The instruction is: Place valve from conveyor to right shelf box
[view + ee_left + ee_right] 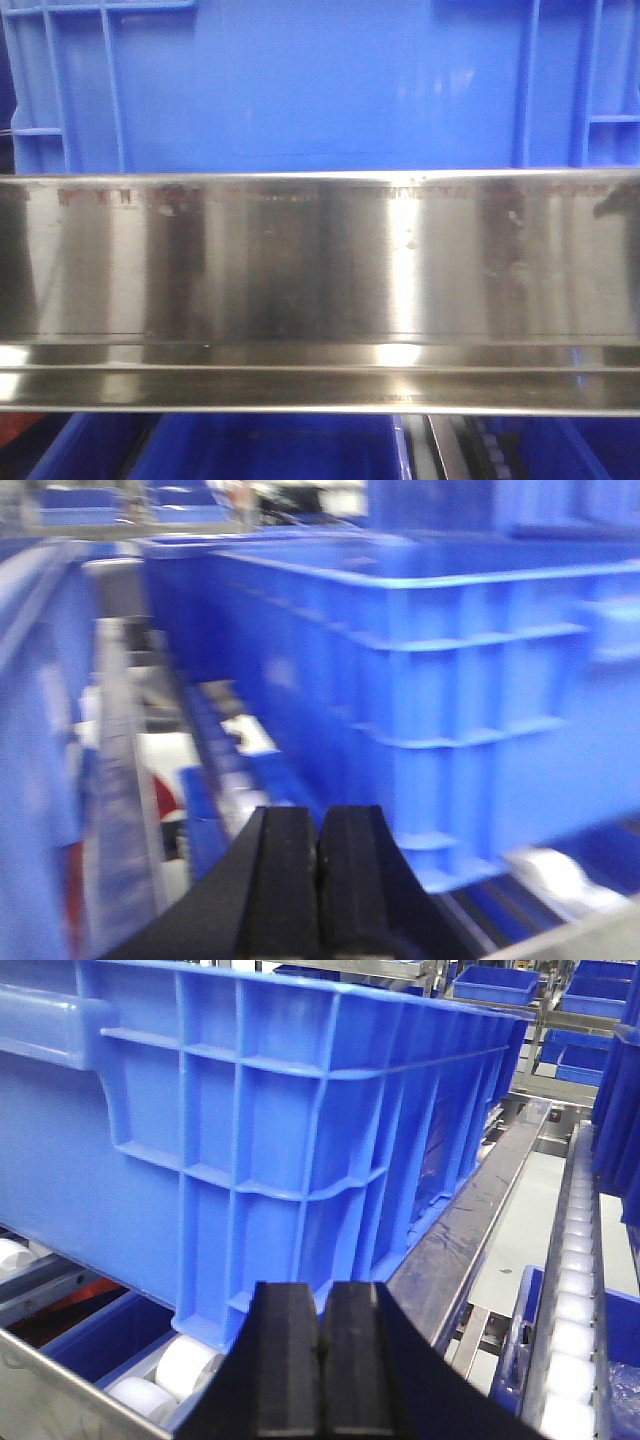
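Observation:
No valve shows in any view. My left gripper [318, 825] is shut and empty, its black fingers pressed together, beside the ribbed wall of a large blue crate [470, 680]; this view is blurred. My right gripper [321, 1305] is shut and empty, just in front of the lower corner of a large blue crate [280, 1130] that rests on white rollers [185, 1365]. In the front view a blue crate [320, 85] stands behind a steel rail [320, 270].
A steel side rail [470, 1230] runs along the crate's right. A second line of white rollers [575, 1290] lies further right. More blue bins [495, 982] stand on shelves at the back. Blue bins [270, 445] sit below the steel rail.

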Available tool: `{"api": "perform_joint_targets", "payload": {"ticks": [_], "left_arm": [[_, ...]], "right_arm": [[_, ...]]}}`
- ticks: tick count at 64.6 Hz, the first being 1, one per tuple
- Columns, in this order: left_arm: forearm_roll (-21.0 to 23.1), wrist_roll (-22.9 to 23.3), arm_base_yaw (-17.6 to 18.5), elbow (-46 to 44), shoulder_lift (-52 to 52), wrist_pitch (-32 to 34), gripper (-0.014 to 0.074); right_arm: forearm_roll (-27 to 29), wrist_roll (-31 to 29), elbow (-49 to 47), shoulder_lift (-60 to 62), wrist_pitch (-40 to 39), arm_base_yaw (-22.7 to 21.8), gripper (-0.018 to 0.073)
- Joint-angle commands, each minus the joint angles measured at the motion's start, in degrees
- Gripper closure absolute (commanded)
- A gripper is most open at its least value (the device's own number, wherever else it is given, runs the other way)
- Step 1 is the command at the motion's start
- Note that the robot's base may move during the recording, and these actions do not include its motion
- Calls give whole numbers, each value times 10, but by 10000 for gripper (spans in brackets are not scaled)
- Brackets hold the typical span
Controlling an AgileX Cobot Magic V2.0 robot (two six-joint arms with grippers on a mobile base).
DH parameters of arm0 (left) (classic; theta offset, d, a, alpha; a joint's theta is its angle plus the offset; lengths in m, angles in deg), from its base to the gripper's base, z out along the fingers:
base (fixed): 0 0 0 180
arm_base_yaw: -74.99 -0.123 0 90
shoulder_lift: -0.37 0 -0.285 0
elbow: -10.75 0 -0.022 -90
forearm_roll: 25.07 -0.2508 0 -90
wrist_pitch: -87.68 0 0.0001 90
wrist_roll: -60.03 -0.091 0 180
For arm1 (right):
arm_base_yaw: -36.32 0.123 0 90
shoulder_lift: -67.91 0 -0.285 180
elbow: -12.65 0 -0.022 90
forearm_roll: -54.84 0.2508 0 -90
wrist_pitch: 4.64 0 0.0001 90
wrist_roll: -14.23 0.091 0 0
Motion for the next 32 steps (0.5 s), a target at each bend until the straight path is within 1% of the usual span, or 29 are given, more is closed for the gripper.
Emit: {"api": "perform_joint_targets", "payload": {"ticks": [1,5,9,13,21,28,32], "left_arm": [[43,-38,-48,33,-24,50,707],[67,-48,-84,63,-41,69,707],[67,-48,-121,99,-65,85,707],[67,-48,-142,119,-83,91,707],[71,-48,-173,159,-90,101,707],[71,-48,-189,182,-90,125,707],[71,-48,-193,197,-90,148,707]], "right_arm": [[-5,-2,1,2,-14,-4,722],[-5,-2,1,2,-14,-4,722],[-5,-2,1,2,-14,-4,722],[-5,-2,1,2,-14,-4,722],[-5,-2,1,2,-14,-4,722],[-5,-2,1,2,-15,-4,722],[-5,-2,1,2,-15,-4,722]]}}
